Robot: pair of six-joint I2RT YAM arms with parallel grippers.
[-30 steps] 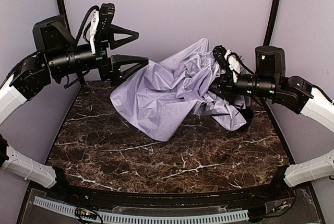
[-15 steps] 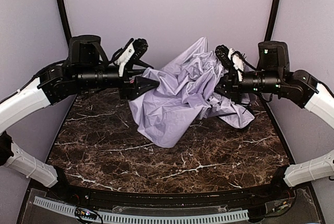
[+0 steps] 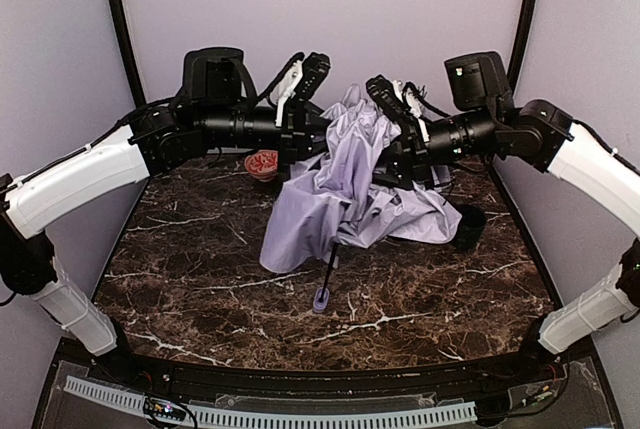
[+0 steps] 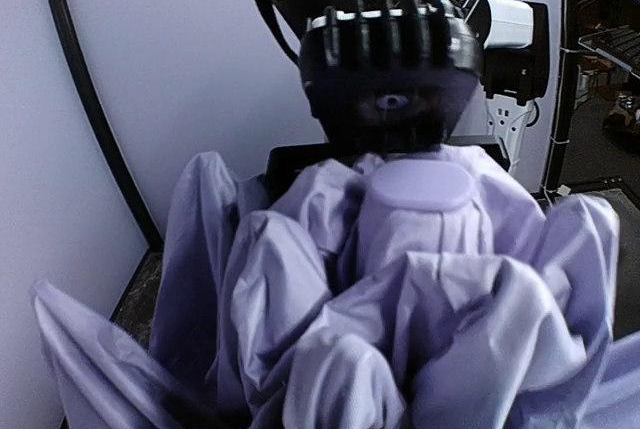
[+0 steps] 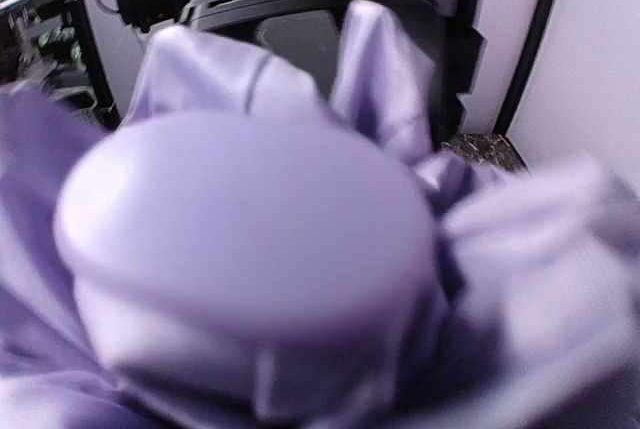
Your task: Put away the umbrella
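Observation:
The umbrella point(image 3: 345, 199) hangs in mid-air between my two arms as a bunched mass of pale lavender fabric. Its thin black shaft point(image 3: 328, 267) slants down to the small lavender handle point(image 3: 320, 299), which is at the tabletop. My left gripper point(image 3: 322, 144) is shut, pressed into the fabric from the left. My right gripper point(image 3: 395, 159) pushes into it from the right, its fingers buried in the folds. The round lavender top cap point(image 4: 420, 184) faces the left wrist camera. That cap point(image 5: 250, 219) fills the blurred right wrist view. Neither wrist view shows its own fingers.
A red patterned bowl point(image 3: 262, 164) sits at the back left of the dark marble table point(image 3: 200, 289), just under my left arm. A dark mug-like object point(image 3: 468, 226) stands right of the umbrella. Lavender walls close in the back and sides.
My left arm swung right and closed onto the fabric. Both grippers came together and lifted the canopy, so the shaft and handle now hang out below. The red bowl is uncovered.

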